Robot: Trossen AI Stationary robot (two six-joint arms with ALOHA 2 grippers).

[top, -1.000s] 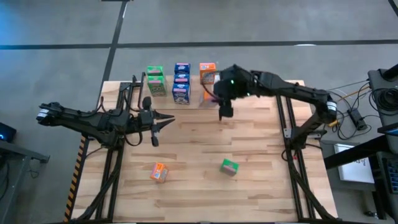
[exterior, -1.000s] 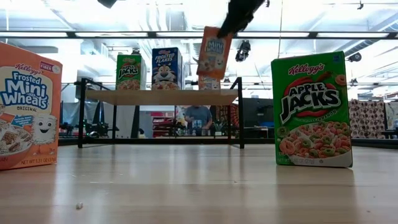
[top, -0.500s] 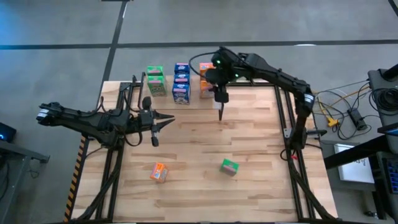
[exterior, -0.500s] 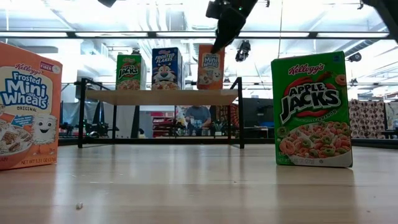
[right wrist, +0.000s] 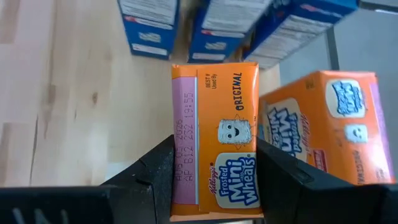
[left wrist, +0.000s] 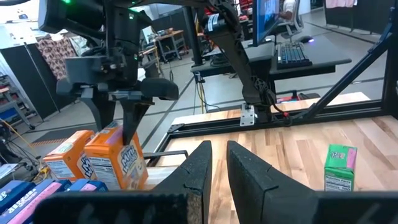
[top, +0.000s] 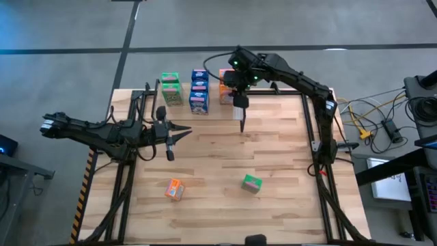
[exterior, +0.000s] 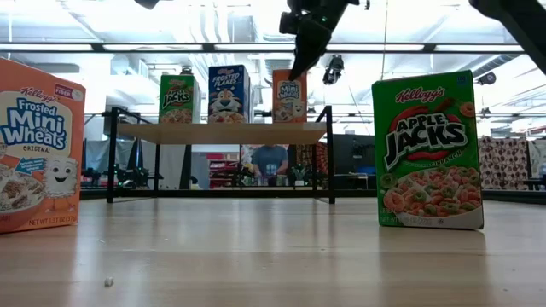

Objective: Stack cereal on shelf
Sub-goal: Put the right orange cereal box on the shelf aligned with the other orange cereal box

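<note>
Since 1 second ago the right arm has moved a short way at the far edge, lowering an orange cereal box [right wrist: 215,134] onto the shelf [exterior: 222,132]. It now stretches from its base across the shelf's right end, wrist bent down. The right gripper [top: 235,92] has its fingers [right wrist: 155,171] pressed on the broad front and back of this box, about half open and clamped on it. In the low view the box stands upright on the shelf at the right end of the row, beside a blue box [exterior: 229,94] and a green box [exterior: 176,98]. A second orange box [right wrist: 323,124] lies just beside the held one.

The left arm is stretched high over the table's left side, its place unchanged, with the left gripper [top: 186,131] nearly shut and holding nothing.

On the table's near half stand 2 loose boxes, 1 orange [top: 175,189] and 1 green [top: 252,182], well apart from both grippers.
</note>
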